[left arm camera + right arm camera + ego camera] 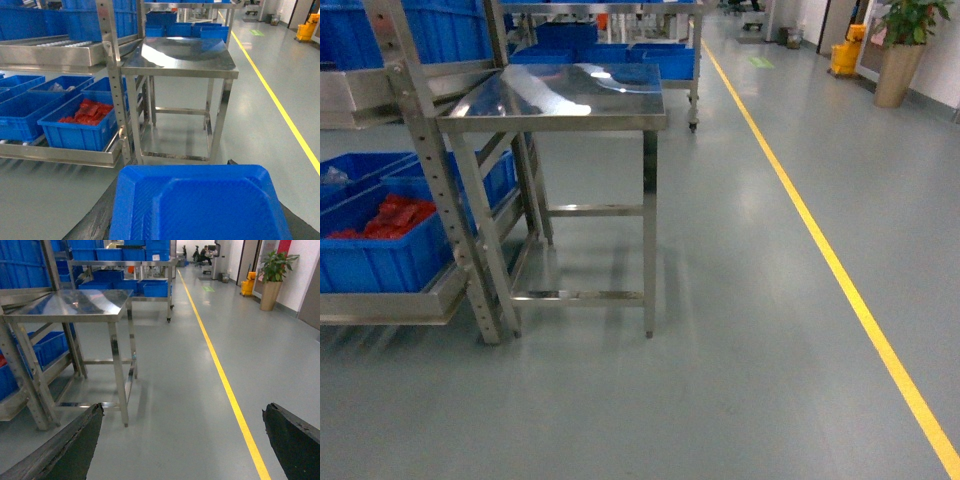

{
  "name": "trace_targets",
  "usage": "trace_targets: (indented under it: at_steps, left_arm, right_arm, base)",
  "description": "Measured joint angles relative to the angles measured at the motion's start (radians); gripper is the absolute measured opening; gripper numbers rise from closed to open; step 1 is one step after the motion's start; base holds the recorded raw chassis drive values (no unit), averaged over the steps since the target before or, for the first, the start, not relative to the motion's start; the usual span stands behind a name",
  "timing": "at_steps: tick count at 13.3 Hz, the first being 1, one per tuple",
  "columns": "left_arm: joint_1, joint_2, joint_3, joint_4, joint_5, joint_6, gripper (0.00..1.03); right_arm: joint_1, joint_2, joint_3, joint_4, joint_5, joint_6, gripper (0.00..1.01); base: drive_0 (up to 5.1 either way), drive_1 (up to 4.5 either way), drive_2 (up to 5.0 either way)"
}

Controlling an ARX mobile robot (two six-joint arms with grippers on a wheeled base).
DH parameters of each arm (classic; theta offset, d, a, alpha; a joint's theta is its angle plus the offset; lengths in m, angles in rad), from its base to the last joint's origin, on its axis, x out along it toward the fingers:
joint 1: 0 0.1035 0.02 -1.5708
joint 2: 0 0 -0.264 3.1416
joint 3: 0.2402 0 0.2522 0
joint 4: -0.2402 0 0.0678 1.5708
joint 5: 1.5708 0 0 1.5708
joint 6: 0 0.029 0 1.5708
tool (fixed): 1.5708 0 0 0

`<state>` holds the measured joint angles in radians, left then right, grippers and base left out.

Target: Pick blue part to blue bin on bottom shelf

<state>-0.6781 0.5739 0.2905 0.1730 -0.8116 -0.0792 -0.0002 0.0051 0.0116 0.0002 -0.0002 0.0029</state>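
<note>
Even, bright overhead light fills all views. The steel desk [570, 95] top shows white glare patches, and soft shadows lie beneath it on the floor [740, 330]. Distant areas look slightly soft.

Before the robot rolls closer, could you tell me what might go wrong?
The blue part is held in the left gripper, so a bump is possible. The steel table stands tight against the rack, so an arm could clip its legs. The nearest crate on the bottom shelf holds red packets, the wrong target.

A grey floor [740, 330] was crossed by a yellow line [820, 240]; a steel table [570, 100] and potted plant [902, 45] were seen.
</note>
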Motion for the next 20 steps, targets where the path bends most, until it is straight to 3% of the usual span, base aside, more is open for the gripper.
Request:
trace_targets:
  at_steps: [20]
  left_arm:
    - [0.001,-0.002,0.0,0.003,0.0,0.0,0.43]
  right_arm:
    - [0.0,0.0,0.0,-0.003,0.0,0.0,0.98]
  base:
    - [0.0,4.21,-4.3]
